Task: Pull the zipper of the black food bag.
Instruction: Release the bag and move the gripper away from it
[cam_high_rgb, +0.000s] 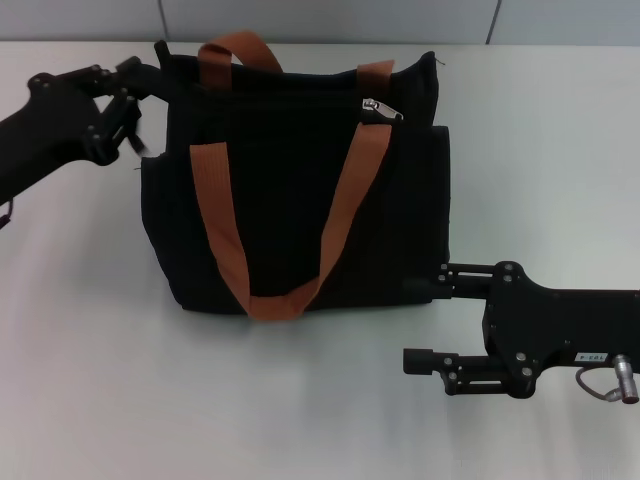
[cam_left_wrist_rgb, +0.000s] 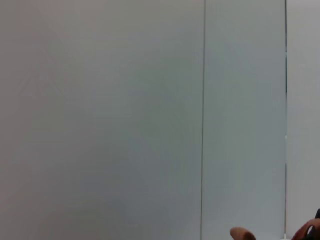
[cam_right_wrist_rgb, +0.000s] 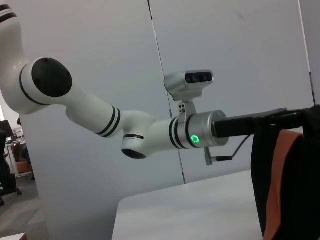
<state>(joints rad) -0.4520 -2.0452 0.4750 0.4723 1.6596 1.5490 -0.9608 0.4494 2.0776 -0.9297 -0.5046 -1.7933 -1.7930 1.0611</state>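
Note:
The black food bag (cam_high_rgb: 290, 200) lies on the white table with its orange-brown strap handles (cam_high_rgb: 345, 200) draped over its front. Its silver zipper (cam_high_rgb: 380, 108) sits near the right end of the top edge. My left gripper (cam_high_rgb: 145, 100) is against the bag's top left corner and touches it. The right wrist view shows that left arm reaching the bag's edge (cam_right_wrist_rgb: 280, 165). My right gripper (cam_high_rgb: 428, 316) hovers open by the bag's lower right corner, with nothing between its fingers and well below the zipper. A bit of orange strap (cam_left_wrist_rgb: 242, 233) shows in the left wrist view.
The white table (cam_high_rgb: 120, 380) stretches around the bag, with a grey panelled wall (cam_high_rgb: 330, 20) behind it. My right arm's body (cam_high_rgb: 560, 340) fills the lower right.

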